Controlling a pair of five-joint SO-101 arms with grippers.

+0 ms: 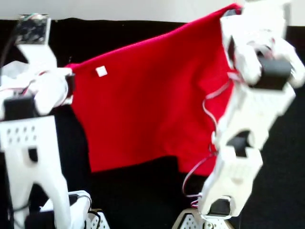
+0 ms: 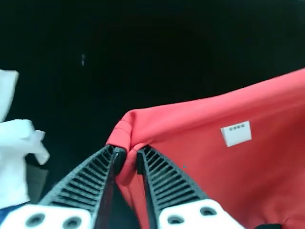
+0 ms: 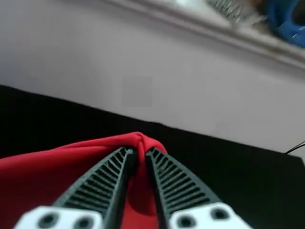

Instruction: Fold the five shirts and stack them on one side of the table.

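Hanging between the two grippers, the red shirt [image 1: 152,109] is spread like a sheet over the black table cover [image 1: 143,200].

Grip, near corner: the left gripper [image 2: 127,160] is clenched on one upper corner of the shirt, with cloth bunched between its ribbed fingers [image 2: 162,181]. A small white label [image 2: 236,133] sits on the fabric just beside this grip.

Grip, far corner: the right gripper [image 3: 139,155] is clamped on the opposite upper corner, a red peak pinched at its tips. It is held higher than the left gripper, so the top edge climbs from one grip to the other.

Edges: the lower hem hangs uneven below both grippers. Whether it touches the cover cannot be told from above.

Open room: bare black cover lies beneath the hem and beyond the left gripper's tips. A pale wall [image 3: 143,71] rises past the right gripper's tips.

Pose: the left arm [image 1: 33,143] stands upright, wrist turned in toward the shirt. The right arm [image 1: 248,119] is raised and stretched tall.

White cloth [image 2: 16,157] lies on the left gripper's outer side, apart from the red shirt.
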